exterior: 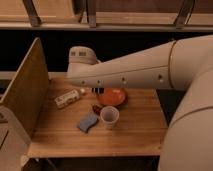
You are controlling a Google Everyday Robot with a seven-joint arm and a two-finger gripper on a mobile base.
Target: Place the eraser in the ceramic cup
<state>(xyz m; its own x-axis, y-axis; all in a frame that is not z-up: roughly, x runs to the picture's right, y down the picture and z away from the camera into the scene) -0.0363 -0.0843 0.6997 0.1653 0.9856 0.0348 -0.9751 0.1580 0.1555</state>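
The white ceramic cup stands upright near the middle of the wooden table. A small dark block, apparently the eraser, lies on the table just left of the cup's rim and in front of the orange bowl. My gripper pokes out beneath the big white arm at the table's back, behind the eraser and beside the bowl's left edge. It is shut, and I cannot see anything held in it. The arm hides most of the gripper.
A shallow orange bowl sits behind the cup. A blue wavy-edged pad lies left of the cup, and a white bottle-like packet farther back left. A tall wooden panel walls the table's left side.
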